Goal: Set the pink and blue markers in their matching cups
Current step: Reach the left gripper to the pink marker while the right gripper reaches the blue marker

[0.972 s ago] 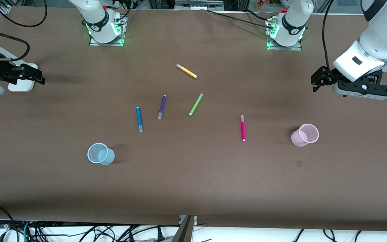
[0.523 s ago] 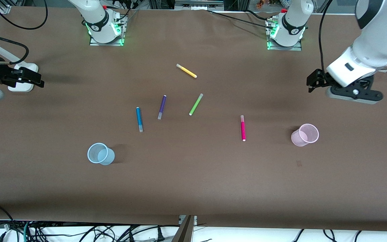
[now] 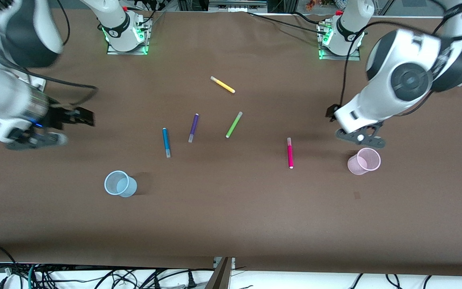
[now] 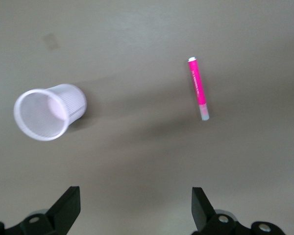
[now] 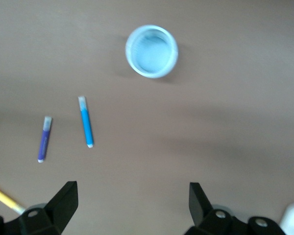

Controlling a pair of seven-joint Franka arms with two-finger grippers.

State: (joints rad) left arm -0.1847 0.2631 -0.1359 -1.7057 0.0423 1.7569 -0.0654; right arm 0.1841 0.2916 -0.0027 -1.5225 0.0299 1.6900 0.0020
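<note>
Both arms have swung in since 0.5 s ago: left gripper (image 4: 134,208) over table by pink cup (image 3: 363,161), right gripper (image 5: 130,205) near blue cup (image 3: 120,184); jaws wide, empty. Pink marker (image 3: 290,152), blue marker (image 3: 166,142) flat, unmoved; purple marker (image 3: 193,127) beside blue

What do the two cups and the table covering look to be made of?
Pink cup and blue cup: probably thin translucent plastic, since the table shows faintly through their ribbed walls. Table covering: a matte brown sheet, perhaps paper or fabric; it shows no glare, and the exact material is unclear.
</note>
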